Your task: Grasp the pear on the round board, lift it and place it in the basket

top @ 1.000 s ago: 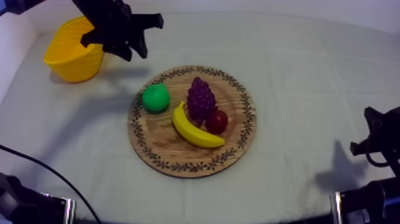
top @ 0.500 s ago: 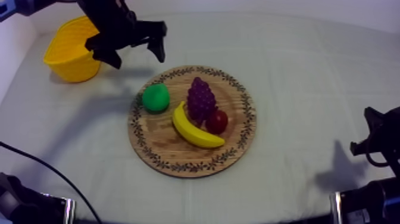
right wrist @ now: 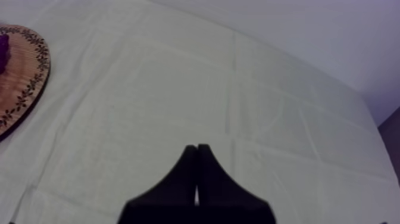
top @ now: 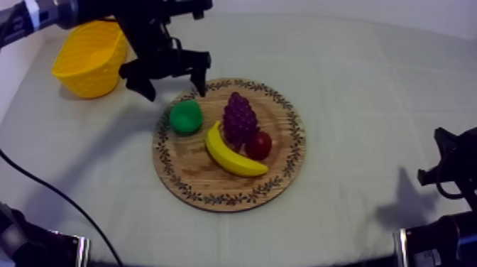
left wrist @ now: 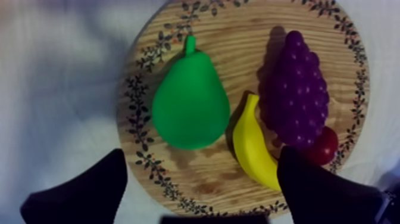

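The pear lay on its side on the wooden board, on the part nearest the yellow basket and just beside the banana. Its long axis ran from the broad end to the stem, which pointed at the patterned rim. The left gripper hovered above that edge of the board, its fingers spread wider than the pear, holding and touching nothing. The grapes and the small red fruit lay beyond the banana. The basket stood well apart on the grey-white cloth. The right gripper, fingers pressed into a narrow wedge and empty, sat over bare cloth.
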Controlling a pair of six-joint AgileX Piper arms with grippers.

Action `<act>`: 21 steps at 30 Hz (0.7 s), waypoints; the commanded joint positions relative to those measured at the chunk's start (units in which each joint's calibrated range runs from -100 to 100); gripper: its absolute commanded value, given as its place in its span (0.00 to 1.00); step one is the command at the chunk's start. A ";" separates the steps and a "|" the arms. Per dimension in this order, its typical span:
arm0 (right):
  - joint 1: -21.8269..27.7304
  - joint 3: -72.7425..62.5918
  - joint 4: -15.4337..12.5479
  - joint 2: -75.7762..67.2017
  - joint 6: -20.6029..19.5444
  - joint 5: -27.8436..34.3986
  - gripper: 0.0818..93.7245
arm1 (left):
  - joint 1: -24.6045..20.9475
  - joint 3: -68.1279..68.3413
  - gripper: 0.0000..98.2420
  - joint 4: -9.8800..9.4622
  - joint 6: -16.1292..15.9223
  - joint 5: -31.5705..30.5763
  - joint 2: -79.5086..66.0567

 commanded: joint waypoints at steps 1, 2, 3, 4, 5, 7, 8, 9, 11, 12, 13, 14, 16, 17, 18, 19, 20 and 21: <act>0.00 -0.02 -0.01 0.00 -0.02 0.03 0.00 | 0.04 -0.04 0.97 0.08 0.02 -0.31 1.78; 0.00 -0.02 -0.01 0.00 -0.02 0.03 0.00 | 0.08 -0.07 0.97 0.12 0.03 -0.47 2.51; 0.00 -0.02 -0.01 0.00 -0.02 0.03 0.00 | 0.10 -0.12 0.97 0.17 0.03 -0.63 3.21; 0.00 -0.02 -0.01 0.00 -0.02 0.03 0.00 | 0.14 -0.16 0.97 0.21 0.03 -0.79 3.87; 0.00 -0.02 -0.01 0.00 -0.02 0.03 0.00 | 0.17 -0.19 0.97 0.26 0.02 -0.95 4.52; 0.00 -0.02 -0.01 0.00 -0.02 0.03 0.00 | 0.20 -0.27 0.97 0.41 -0.05 -1.34 5.85; 0.00 -0.02 -0.01 0.00 -0.02 0.03 0.00 | 0.19 -0.33 0.97 0.51 -0.13 -1.55 6.53; 0.00 -0.02 -0.01 0.00 -0.02 0.03 0.00 | 0.16 -0.37 0.97 0.66 -0.20 -1.75 7.18; 0.00 -0.02 -0.01 0.00 -0.02 0.03 0.00 | 0.04 -0.42 0.97 0.87 -0.25 -2.16 8.45; 0.00 -0.02 -0.01 0.00 -0.02 0.03 0.00 | -0.01 -0.51 0.97 0.97 -0.31 -2.35 9.04; 0.00 -0.02 -0.01 0.00 -0.02 0.03 0.00 | -0.04 -0.63 0.97 1.05 -0.37 -2.53 9.64; 0.00 -0.02 -0.01 0.00 -0.02 0.03 0.00 | -0.07 -0.78 0.97 1.11 -0.42 -2.68 10.19; 0.00 -0.02 -0.01 0.00 -0.02 0.03 0.00 | -0.04 -1.06 0.96 1.24 -0.52 -2.99 11.16; 0.00 -0.02 -0.01 0.00 -0.02 0.03 0.00 | -0.02 -1.18 0.95 1.31 -0.59 -3.14 11.59; 0.00 -0.02 -0.01 0.00 -0.02 0.03 0.00 | 0.01 -1.34 0.94 1.38 -0.65 -3.28 11.99; 0.00 -0.02 -0.01 0.00 -0.02 0.03 0.00 | 0.06 -1.48 0.93 1.43 -0.69 -3.37 12.37; 0.00 -0.02 -0.01 0.00 -0.02 0.03 0.00 | 0.09 -1.61 0.91 1.46 -0.72 -3.44 12.75; 0.00 -0.02 -0.01 0.00 -0.02 0.03 0.00 | 0.11 -1.74 0.88 1.49 -0.75 -3.49 13.09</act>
